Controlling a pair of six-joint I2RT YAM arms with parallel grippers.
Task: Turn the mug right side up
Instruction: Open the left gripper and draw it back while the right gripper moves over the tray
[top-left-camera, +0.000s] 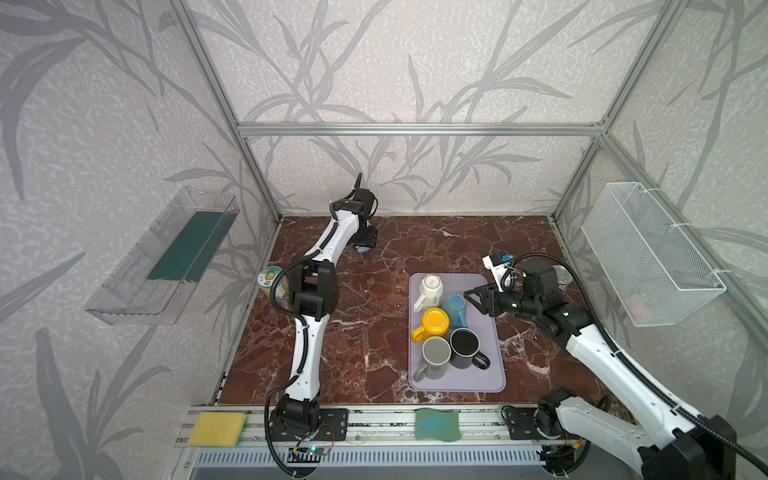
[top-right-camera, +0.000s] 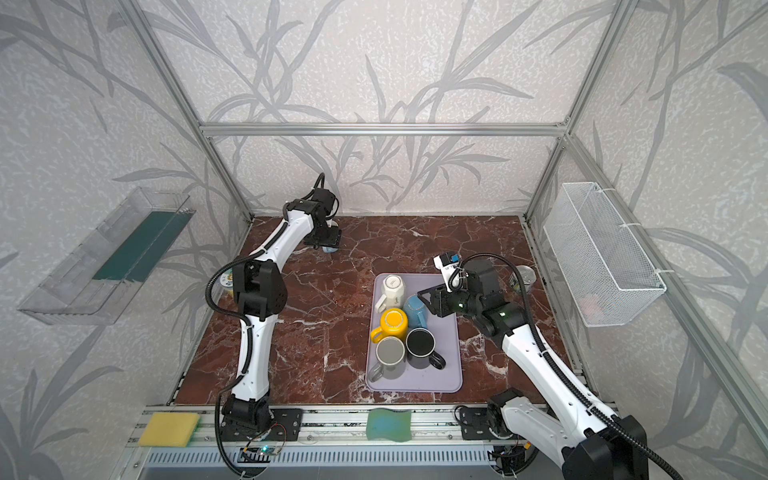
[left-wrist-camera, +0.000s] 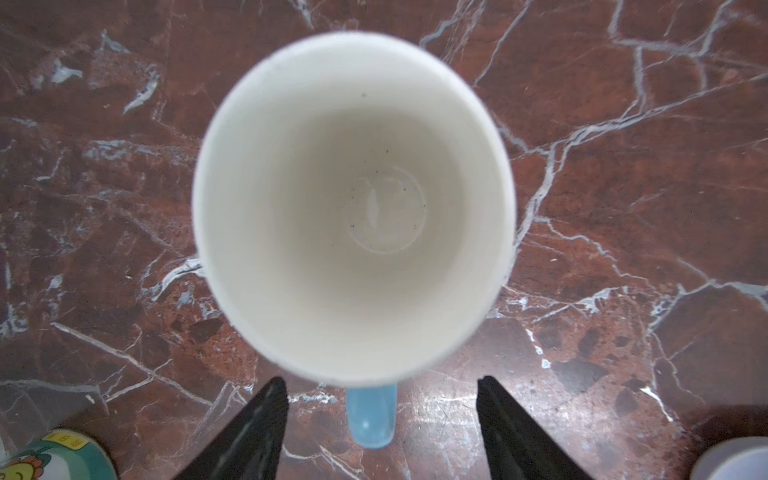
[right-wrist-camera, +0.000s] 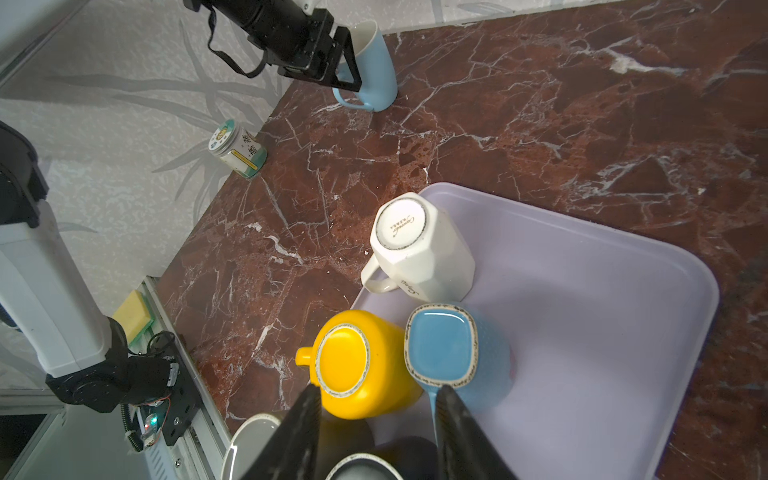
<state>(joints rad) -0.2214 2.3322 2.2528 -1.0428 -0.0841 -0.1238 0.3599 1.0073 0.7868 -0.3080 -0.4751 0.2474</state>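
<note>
At the front rail lie a porous yellow sponge (top-left-camera: 217, 429) and a wavy green sponge (top-left-camera: 437, 424); just behind them a smooth lavender tray (top-left-camera: 478, 374) with rounded corners sits on the right half of the glossy red-brown marble table (top-left-camera: 365, 332), veined in white. Five mugs crowd the tray's left side: a grey mug (top-left-camera: 435, 353) and a black mug (top-left-camera: 464, 341) nearest; then a glazed yellow mug (top-left-camera: 435, 322) and a square-based blue mug (right-wrist-camera: 442, 345), both bottom up; farthest, a faceted white mug (right-wrist-camera: 415, 245), also inverted; the tray's right side is bare. The right gripper (right-wrist-camera: 379, 390) hovers over the yellow and blue ones, its black fingers (right-wrist-camera: 303, 424) parted and clasping nothing. Left of the tray the marble lies open; a small jar (right-wrist-camera: 237, 151) with a printed lid stands at the left edge. Toward the far left corner the pale blue mug (left-wrist-camera: 353, 208) stands upright on the marble (white inside, mouth up); the left gripper (left-wrist-camera: 381, 380) hangs above it, spread and released, either side of the handle (left-wrist-camera: 371, 415) without touching. Textured leaf-patterned walls and aluminium framing enclose the table; a clear shelf (top-left-camera: 166, 257) hangs left, a wire basket (top-left-camera: 648, 253) right.
</note>
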